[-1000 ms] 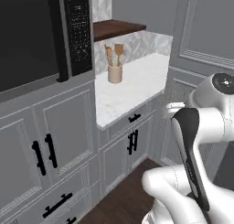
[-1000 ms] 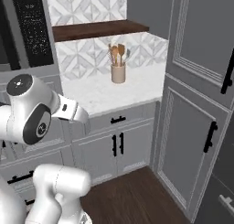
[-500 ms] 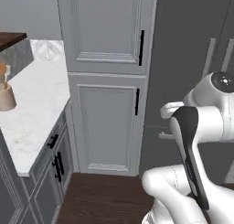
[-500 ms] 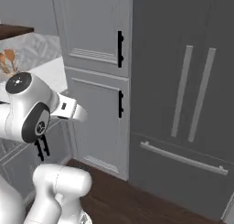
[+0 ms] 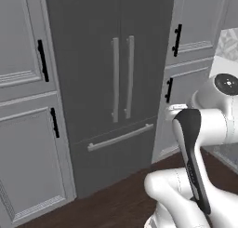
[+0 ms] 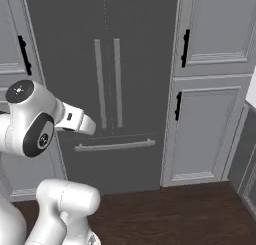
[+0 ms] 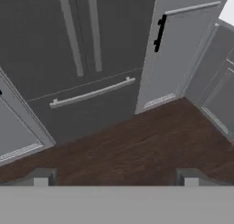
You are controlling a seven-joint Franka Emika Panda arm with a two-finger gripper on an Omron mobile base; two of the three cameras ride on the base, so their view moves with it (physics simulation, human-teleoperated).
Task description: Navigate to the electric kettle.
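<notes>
We are facing a dark grey refrigerator (image 5: 116, 83) with two upright handles and a drawer bar, flanked by grey cabinets (image 6: 210, 129) with black pulls, all doors shut. Our pincer (image 7: 116, 176) is hanging open, holding nothing, over the dark wood floor (image 7: 137, 145).

The fridge (image 5: 111, 83) is cut off at the top in both base views, and its foot is in plain sight in the left one. In the hand view, the gripper (image 7: 116, 176) shows just two fingertips (image 7: 42, 176) above the bottom band. Right of the fridge, a pale counter corner (image 7: 228, 10) runs off the edge.
</notes>
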